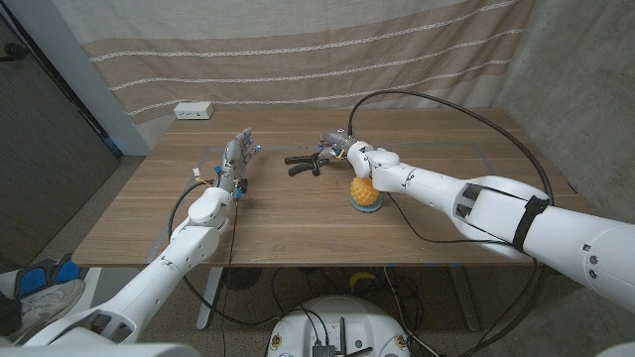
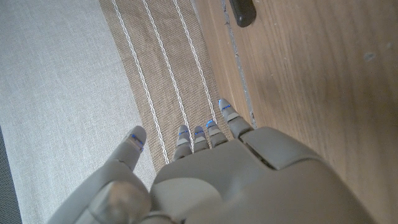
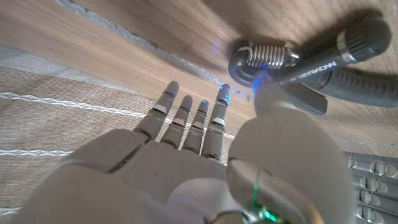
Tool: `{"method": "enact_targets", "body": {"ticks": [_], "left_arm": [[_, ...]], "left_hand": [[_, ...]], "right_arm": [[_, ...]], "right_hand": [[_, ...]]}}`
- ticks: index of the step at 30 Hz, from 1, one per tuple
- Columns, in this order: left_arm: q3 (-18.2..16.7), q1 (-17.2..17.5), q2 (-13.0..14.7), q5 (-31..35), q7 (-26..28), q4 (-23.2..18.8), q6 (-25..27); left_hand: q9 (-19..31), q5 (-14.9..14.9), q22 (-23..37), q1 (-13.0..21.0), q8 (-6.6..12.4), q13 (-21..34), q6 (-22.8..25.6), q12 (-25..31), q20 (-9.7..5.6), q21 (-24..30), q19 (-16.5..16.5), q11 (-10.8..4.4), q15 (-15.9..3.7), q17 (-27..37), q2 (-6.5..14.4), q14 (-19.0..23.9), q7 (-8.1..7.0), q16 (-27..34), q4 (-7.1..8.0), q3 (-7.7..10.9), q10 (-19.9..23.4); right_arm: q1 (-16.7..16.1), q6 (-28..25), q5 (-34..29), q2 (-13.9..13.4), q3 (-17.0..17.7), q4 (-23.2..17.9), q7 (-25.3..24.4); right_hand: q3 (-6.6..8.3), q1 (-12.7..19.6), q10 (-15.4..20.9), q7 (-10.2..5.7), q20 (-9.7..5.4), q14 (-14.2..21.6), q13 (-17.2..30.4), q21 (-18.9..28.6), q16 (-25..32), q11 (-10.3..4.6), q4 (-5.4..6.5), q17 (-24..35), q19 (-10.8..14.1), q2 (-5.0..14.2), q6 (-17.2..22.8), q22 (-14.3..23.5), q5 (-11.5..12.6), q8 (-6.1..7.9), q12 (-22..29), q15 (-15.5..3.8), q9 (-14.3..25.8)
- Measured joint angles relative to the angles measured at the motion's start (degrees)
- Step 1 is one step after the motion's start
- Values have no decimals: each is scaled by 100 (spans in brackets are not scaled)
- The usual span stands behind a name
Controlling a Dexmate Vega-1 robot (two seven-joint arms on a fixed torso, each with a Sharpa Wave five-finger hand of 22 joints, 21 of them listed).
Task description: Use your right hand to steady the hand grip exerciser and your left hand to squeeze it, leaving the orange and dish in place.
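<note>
From the head camera I look down on a wooden table backed by a tan striped curtain. My left hand is raised over the left half of the table, fingers straight and apart, holding nothing; its wrist camera shows the same spread fingers reaching toward the curtain, with one dark handle tip at the frame's edge.

The hand grip exerciser lies near the middle of the table, toward the far side, its two black handles splaying toward my left hand. It sits well apart from that hand. My right hand is at the exerciser's coiled spring end. In the right wrist camera the spring sits just past my thumb, and the thumb tip looks to be touching or nearly touching the spring housing, while the other fingers stretch out beside it without wrapping anything. I read that hand as spread and not gripping.

A knobbly yellow-orange ball sits in a small teal dish just under my right forearm, nearer me than the exerciser. A white power box rests at the far left table edge.
</note>
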Motion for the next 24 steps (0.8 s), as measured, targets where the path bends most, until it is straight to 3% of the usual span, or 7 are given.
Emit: {"method": "enact_targets", "body": {"ticks": [2, 6, 10, 12, 16, 24], "left_arm": [[0, 0, 0, 0, 0, -12, 0], [0, 6, 4, 0, 14, -29, 0], [0, 9, 5, 0, 26, -44, 0], [0, 10, 5, -1, 34, -48, 10], [3, 11, 5, 1, 40, -55, 19], [6, 13, 4, 9, 67, -63, 31]], "left_hand": [[0, 0, 0, 0, 0, 0, 0, 0, 0, 0, 0, 0, 0, 0, 0, 0, 0, 0, 0, 0, 0], [0, 0, 0, 0, 0, 0, 0, 0, 0, 0, 0, 0, 0, 0, 0, 0, 0, 0, 0, 0, 0], [0, 0, 0, 0, 0, 0, 0, 0, 0, 0, 0, 0, 0, 0, 0, 0, 0, 0, 0, 0, 0], [0, 0, 0, 0, 0, 0, 0, 0, 0, 0, 0, 0, 0, 0, 0, 0, 0, 0, 0, 0, 0], [0, 0, 0, 0, 0, 0, 0, 0, 0, -44, 0, 0, 0, 0, 0, 0, 0, 0, 0, 0, 0], [0, 0, 0, 0, 0, 0, 32, 0, 0, -44, 0, 0, 0, 0, 0, 0, -32, 0, -38, 0, 0]], "right_arm": [[0, 43, 2, 0, 0, 0, -62], [109, 198, 20, 254, -149, 619, -292], [136, 358, 51, 320, -182, 771, -502], [210, 443, 76, 513, -285, 1227, -614], [276, 533, 140, 656, -383, 1588, -773], [394, 510, 341, 894, -668, 2102, -774]], "right_hand": [[-32, 58, 16, 2, -35, 14, 13, 0, 0, 13, -5, 0, 35, -22, 3, 0, 0, 31, 4, -4, 26], [-52, 105, 94, -21, -62, 110, 35, 0, 85, -13, 3, 27, 62, -14, 102, 0, 0, 140, 35, 5, 75], [-105, 161, 216, -38, -56, 189, 64, 0, 147, -53, 26, 66, 98, 42, 253, 0, -1, 272, 83, 7, 142], [-111, 166, 271, -45, -62, 252, 83, 0, 192, -89, 31, 92, 144, 48, 331, 0, -1, 350, 103, -17, 176], [-127, 228, 360, -62, -62, 301, 107, 0, 239, -134, 16, 129, 143, 108, 410, -1, -5, 450, 125, -3, 232], [-127, 386, 359, -70, -83, 300, 147, -22, 283, -134, 16, 185, 165, 221, 609, -1, -27, 599, 146, -3, 278]]}}
